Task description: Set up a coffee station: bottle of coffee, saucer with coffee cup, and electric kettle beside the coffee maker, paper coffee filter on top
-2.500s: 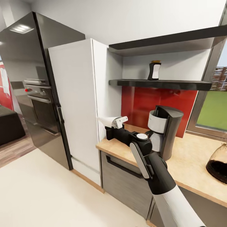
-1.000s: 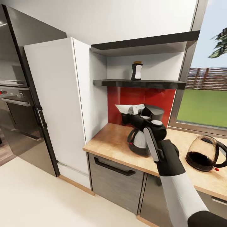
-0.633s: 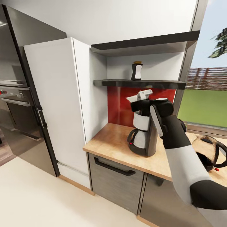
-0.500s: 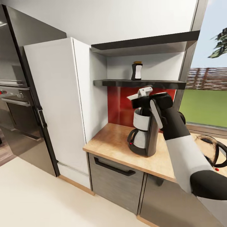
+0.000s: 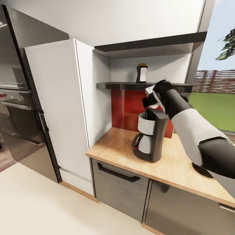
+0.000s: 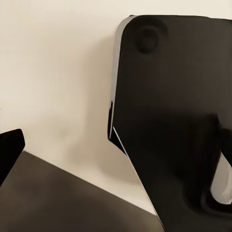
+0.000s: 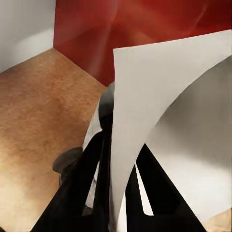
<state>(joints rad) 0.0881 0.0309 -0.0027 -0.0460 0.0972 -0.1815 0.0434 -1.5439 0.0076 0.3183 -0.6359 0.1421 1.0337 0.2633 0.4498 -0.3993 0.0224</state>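
Right gripper (image 5: 148, 98): held just above the top of the coffee maker (image 5: 150, 134), arm reaching in from the robot's right; judged to be positioned so the filter can be set on the machine's top.
Right fingers: closed on the paper coffee filter (image 7: 164, 116); the wrist view shows the white sheet pinched edge-on between the two dark fingers (image 7: 84, 169), fanning out beyond them.
Paper coffee filter: in the grip, above the coffee maker, not yet resting on it; whether it touches the machine cannot be told.
Coffee maker: upright on the desk (image 5: 114, 148), close to the red backsplash (image 5: 125, 107); already where the task wants it.
Bottle of coffee (image 5: 141, 73): upright on the lower kitchen shelf (image 5: 124, 86), above and behind the coffee maker; not yet moved.
Left gripper: the left wrist view shows a dark rounded panel against a pale surface; whether its fingers are open or closed cannot be told.
Surroundings: tall white cabinet (image 5: 58, 107) at the desk's end, dark refrigerator (image 5: 19, 65) and oven beyond it, window (image 5: 215, 98) on the other side.
Obstructions: the lower shelf's front edge sits just above the right gripper, leaving little headroom; the right forearm hides part of the desk behind it, including a dark round base (image 5: 200, 169) at the arm's edge.
Risk, as judged: thin paper may slide off the machine's top on release.
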